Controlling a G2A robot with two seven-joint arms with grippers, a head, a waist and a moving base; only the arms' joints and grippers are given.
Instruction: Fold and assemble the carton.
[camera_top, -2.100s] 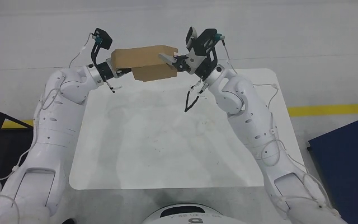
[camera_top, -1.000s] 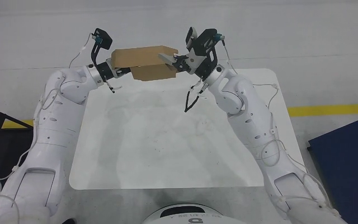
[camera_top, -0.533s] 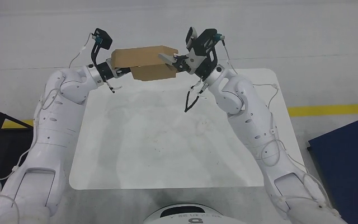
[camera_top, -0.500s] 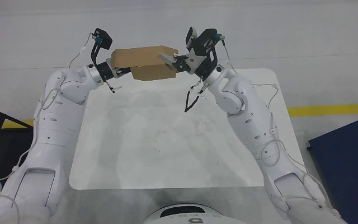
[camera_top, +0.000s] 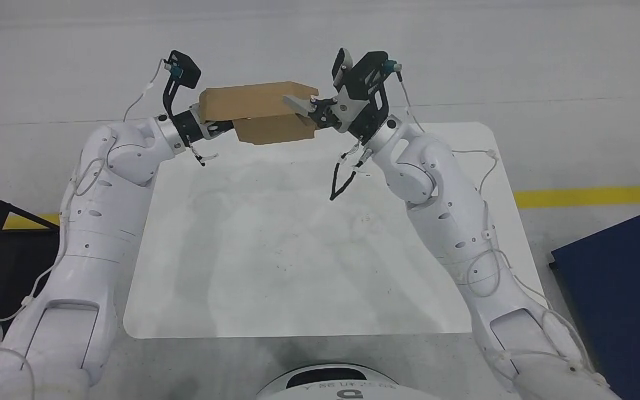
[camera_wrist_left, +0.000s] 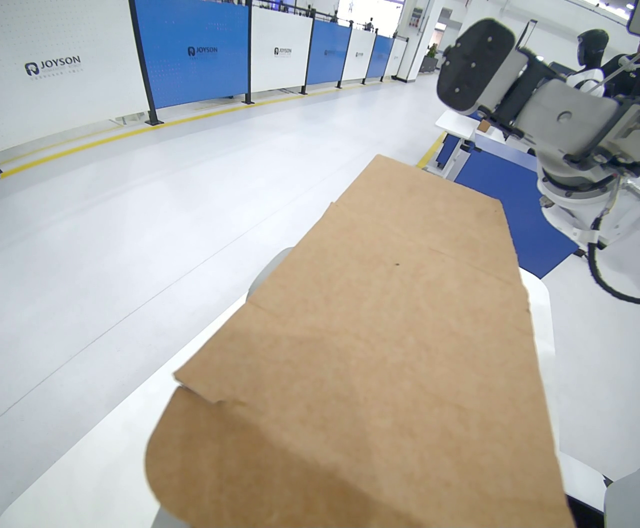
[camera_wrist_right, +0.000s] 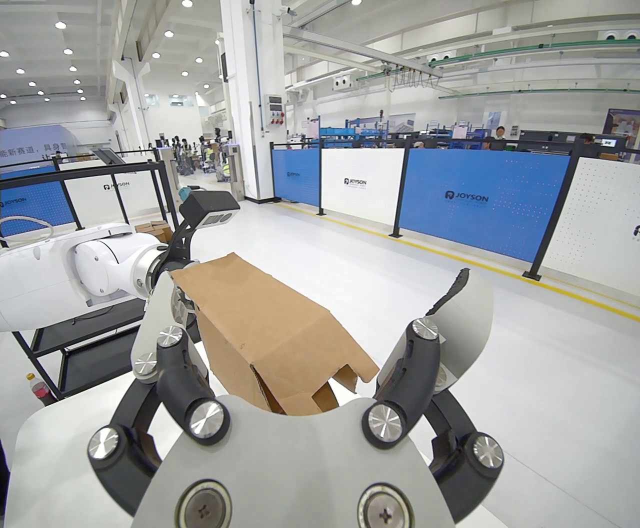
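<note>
Nothing's moved these last secs: we've the carton (camera_top: 255, 108) in mid-air over the counter's (camera_top: 300, 260) far edge, L tool (camera_top: 212, 127) clamped on one end, R tool (camera_top: 303, 112) spread wide astride the other, so no fold progress.

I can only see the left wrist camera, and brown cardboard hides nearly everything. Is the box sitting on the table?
Observer: No. The top view shows the box held up in the air by the far edge of the table.
Operator: Who's holding it?
Observer: The left gripper grips one end.
Operator: What's the other arm doing?
Observer: The right gripper has its jaws wide open, one on each side of the box's other end.
</note>
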